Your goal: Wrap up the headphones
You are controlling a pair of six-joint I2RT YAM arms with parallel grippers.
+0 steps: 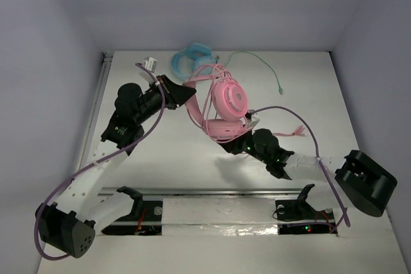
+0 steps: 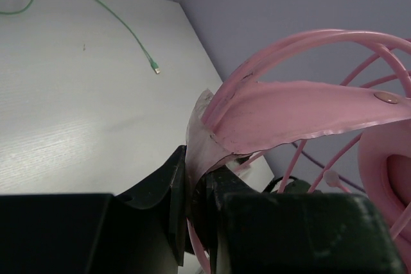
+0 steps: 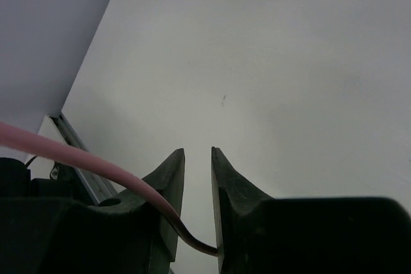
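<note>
The pink headphones are held up over the middle of the table, ear cups stacked, cable looped round the headband. My left gripper is shut on the wide pink headband strap; in the left wrist view my jaws pinch its end. My right gripper is just below the lower ear cup. In the right wrist view it stands narrowly open, and the thin pink cable drapes over the left finger and crosses the gap low down, not pinched by the tips.
Light blue headphones lie at the back, and their green cable trails right across the table; it also shows in the left wrist view. A metal rail runs along the near edge. Walls enclose the table on three sides.
</note>
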